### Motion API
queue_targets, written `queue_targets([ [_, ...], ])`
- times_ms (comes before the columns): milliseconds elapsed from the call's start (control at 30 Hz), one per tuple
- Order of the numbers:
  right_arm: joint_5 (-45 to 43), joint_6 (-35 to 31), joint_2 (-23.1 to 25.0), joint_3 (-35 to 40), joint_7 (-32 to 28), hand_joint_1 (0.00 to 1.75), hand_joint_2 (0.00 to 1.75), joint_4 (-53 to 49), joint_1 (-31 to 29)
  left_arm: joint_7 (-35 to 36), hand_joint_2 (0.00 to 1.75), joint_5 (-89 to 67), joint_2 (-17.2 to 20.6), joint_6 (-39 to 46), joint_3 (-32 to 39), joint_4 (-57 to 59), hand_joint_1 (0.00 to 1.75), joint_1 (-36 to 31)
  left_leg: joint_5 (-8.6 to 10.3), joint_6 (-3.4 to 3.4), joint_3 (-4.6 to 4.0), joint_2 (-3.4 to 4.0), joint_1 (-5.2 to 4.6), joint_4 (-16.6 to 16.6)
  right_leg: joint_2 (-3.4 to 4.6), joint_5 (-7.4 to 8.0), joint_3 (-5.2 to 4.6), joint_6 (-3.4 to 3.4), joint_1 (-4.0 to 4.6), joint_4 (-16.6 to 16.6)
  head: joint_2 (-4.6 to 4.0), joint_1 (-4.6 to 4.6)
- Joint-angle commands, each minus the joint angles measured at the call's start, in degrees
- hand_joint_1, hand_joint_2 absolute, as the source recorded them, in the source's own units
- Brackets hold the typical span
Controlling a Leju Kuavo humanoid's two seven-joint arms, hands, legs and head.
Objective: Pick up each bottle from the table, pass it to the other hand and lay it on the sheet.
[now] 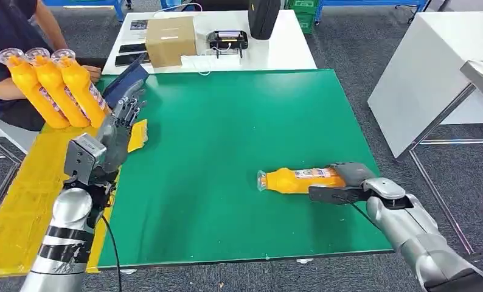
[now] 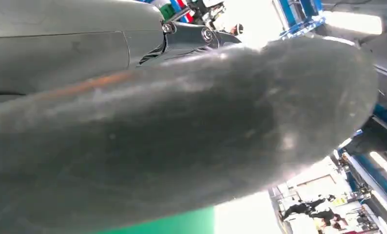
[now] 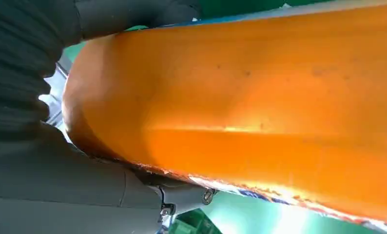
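Observation:
An orange bottle [image 1: 294, 180] with a printed label lies on its side on the green table [image 1: 227, 121], cap end toward the left. My right hand [image 1: 347, 181] grips its base end, fingers over it and thumb under; the right wrist view has the orange bottle [image 3: 260, 97] pressed against that hand [image 3: 30, 73]. Three more orange bottles [image 1: 53, 91] stand side by side on the yellow sheet [image 1: 26, 201] at the far left. My left hand [image 1: 118, 131] hovers by the sheet's inner edge, fingers apart and holding nothing. Its grey thumb [image 2: 182, 136] looms close in the left wrist view.
A person [image 1: 8, 36] sits at the far left beside the standing bottles, next to a dark blue tablet-like object [image 1: 125, 82]. Behind the green table stands a white table with a cardboard box [image 1: 170, 39] and a black device [image 1: 228, 40]. Another white table [image 1: 434, 67] stands at the right.

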Motion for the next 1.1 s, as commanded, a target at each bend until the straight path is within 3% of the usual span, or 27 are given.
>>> queue_targets([
  [33,-18.9,-4.8,10.9,-17.1,2.2,1.75,1.75,-25.4,17.2,4.2,0.0,4.9,0.2,-1.9,2.3,-4.3,0.0,6.6,-0.05,-0.14,0.17,0.18,0.16,-0.2,0.44,0.06,0.18,-0.15,0.15,-0.2,0.0,0.02],
  [100,-30.5,-6.0,17.5,-24.1,-0.4,1.75,1.75,-37.5,22.9,6.5,0.0,4.8,-1.1,-0.9,3.2,-5.9,0.0,8.0,-0.09,-0.18,0.01,0.19,0.16,-0.1,0.46,0.02,0.05,-0.18,0.18,-0.1,0.0,0.04],
  [233,-35.3,-11.6,22.5,-24.0,-0.3,1.75,1.75,-54.2,28.0,7.9,0.0,6.7,-3.5,0.2,2.3,-7.8,0.0,8.6,-0.07,-0.23,-0.44,-0.1,0.21,0.1,0.15,-0.14,-0.38,-0.19,0.2,0.2,0.0,0.0],
  [267,-35.4,-12.5,22.5,-23.2,0.5,1.75,1.75,-55.6,27.9,8.4,1.75,6.7,-3.4,0.6,1.4,-7.8,0.0,8.4,-0.12,-0.24,-0.52,-0.36,0.23,0.1,0.07,-0.26,-0.37,-0.23,0.23,0.2,0.0,-0.06],
  [333,-35.4,-12.5,22.5,-23.2,0.5,1.75,1.75,-55.6,27.9,8.4,1.75,6.7,-3.4,0.6,1.4,-7.8,0.0,8.4,0.14,-0.17,-0.93,-0.52,0.2,0.1,-0.25,-0.13,-0.7,-0.11,0.2,0.2,0.0,-0.02],
  [533,-36.2,-14.9,23.3,-22.4,-2.6,1.75,1.75,-56.1,27.7,8.6,1.75,7.1,-4.2,0.6,-0.4,-8.6,0.0,8.7,0.16,-0.13,-1.05,-0.58,0.08,0.0,-0.26,-0.13,-0.8,-0.11,0.09,0.1,0.0,0.02],
  [867,-32.9,-11.5,22.2,-8.9,0.3,1.75,1.75,-54.6,21.1,8.5,1.75,12.4,-6.2,-2.7,-10.0,-14.7,0.0,11.5,0.04,-0.15,-1.06,-0.35,0.02,0.1,0.07,-0.11,-0.89,-0.13,0.03,0.2,0.0,0.0],
  [1100,-29.8,-11.1,22.1,-4.8,1.2,1.75,1.75,-55.0,19.3,7.8,1.75,17.4,-7.0,-2.5,-9.7,-16.2,0.0,11.8,0.06,-0.15,-1.06,-0.35,0.02,0.1,0.04,-0.11,-0.89,-0.13,0.03,0.2,0.0,0.0],
])
